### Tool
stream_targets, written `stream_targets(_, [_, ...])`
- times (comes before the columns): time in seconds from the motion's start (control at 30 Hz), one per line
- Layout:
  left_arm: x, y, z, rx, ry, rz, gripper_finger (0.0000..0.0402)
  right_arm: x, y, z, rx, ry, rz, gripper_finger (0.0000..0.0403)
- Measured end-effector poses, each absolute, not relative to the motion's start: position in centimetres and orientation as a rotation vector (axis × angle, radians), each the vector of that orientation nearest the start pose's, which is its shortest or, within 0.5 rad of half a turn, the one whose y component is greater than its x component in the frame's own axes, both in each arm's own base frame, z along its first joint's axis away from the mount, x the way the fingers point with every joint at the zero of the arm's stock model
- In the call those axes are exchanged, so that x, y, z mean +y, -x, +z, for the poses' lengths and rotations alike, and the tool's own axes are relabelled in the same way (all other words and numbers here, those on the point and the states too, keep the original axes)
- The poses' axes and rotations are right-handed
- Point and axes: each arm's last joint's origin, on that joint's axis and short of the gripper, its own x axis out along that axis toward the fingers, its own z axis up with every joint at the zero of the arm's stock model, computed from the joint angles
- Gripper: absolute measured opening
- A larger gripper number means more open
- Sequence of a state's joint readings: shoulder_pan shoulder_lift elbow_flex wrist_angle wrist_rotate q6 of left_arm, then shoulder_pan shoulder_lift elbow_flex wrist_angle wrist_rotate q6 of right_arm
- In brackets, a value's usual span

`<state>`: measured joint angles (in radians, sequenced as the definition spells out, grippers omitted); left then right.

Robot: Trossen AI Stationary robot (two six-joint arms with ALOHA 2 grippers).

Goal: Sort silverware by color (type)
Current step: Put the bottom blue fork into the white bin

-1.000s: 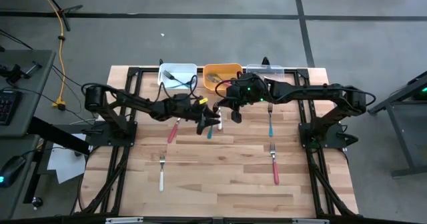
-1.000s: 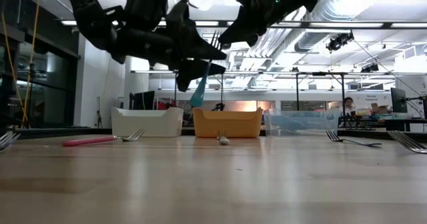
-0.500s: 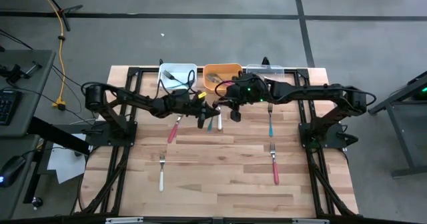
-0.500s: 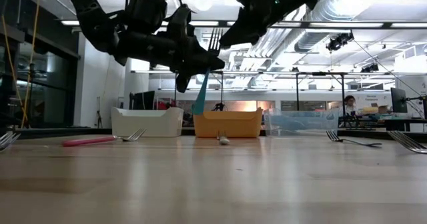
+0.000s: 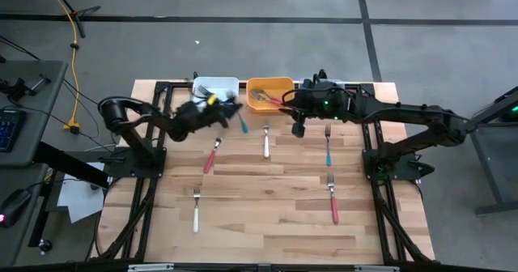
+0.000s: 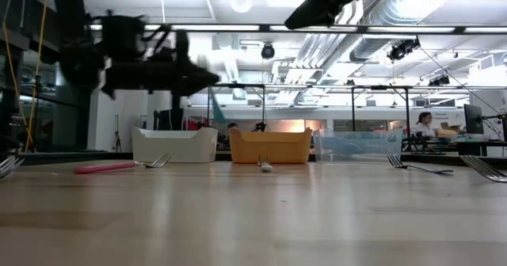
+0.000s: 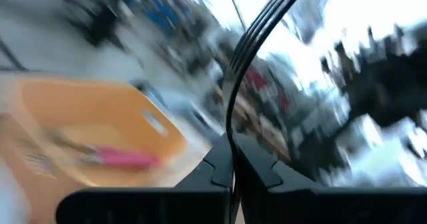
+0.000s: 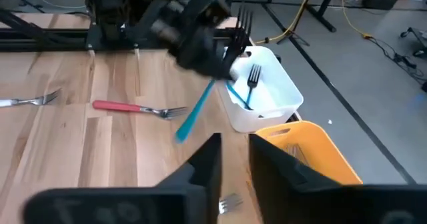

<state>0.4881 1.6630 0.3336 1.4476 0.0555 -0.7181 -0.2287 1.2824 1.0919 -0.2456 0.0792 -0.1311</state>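
left gripper (image 5: 229,108): closed on the blue fork (image 8: 200,111), holding it near the tines so the handle hangs free, ready to tip into a bin.
blue fork: in the air just beside the white bin (image 5: 217,87), which already holds a blue-handled fork.
right gripper (image 5: 297,129): fingers slightly apart, empty, beside the orange bin (image 5: 269,86).
silverware left: several forks lie loose on the table (image 5: 267,215).

bright ceiling strip lights (image 6: 261,28) | left wrist view motion-blurred; low view backlit
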Motion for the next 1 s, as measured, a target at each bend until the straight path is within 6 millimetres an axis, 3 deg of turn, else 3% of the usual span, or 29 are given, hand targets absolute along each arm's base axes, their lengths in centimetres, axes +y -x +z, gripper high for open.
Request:
stream_targets(0.17, [13.6,-19.5,14.9,-0.394,0.714,0.545,0.0000,-6.7,-27.7,31.8,0.458,0.095,-0.274,0.0005])
stream_targets(0.6, [17.7,-16.6,15.5,-0.521,0.686,0.751,0.0000,-6.5,-27.7,31.4,0.456,0.052,-0.279,0.0002])
stream_targets(1.0, [18.7,-15.8,13.9,-0.373,0.694,0.895,0.0000,-6.5,-27.8,31.5,0.437,0.062,-0.278,0.0002])
